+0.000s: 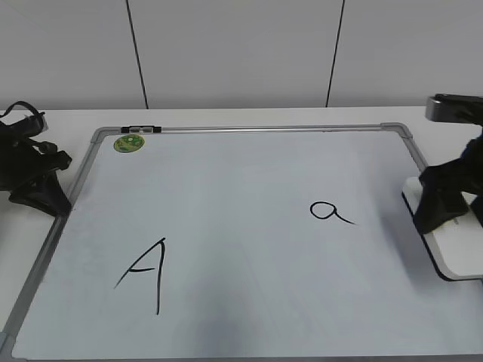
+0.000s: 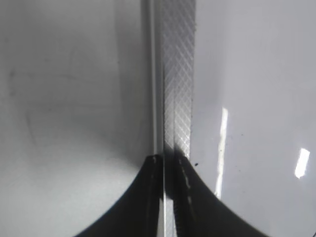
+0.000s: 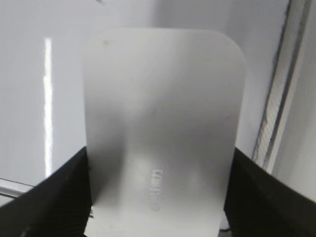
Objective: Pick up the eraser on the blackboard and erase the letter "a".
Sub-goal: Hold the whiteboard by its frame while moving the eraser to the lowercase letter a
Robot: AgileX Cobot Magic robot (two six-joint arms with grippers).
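At the board's [image 1: 249, 226] right edge, the right gripper [image 3: 158, 197] straddles the eraser [image 3: 163, 123], fingers against its sides for lifting toward "a" [image 1: 330, 212]; the left gripper [image 2: 169, 197] rests closed, empty.

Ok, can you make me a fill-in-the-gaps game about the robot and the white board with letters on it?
1. The small black handwritten letter "a" sits to the ___ of the big capital "A" in the exterior view.
2. The right gripper has its fingers on either side of the white rounded plastic ___.
3. The round sticker on the white dry-erase board is ___.

Missing words: right; eraser; green
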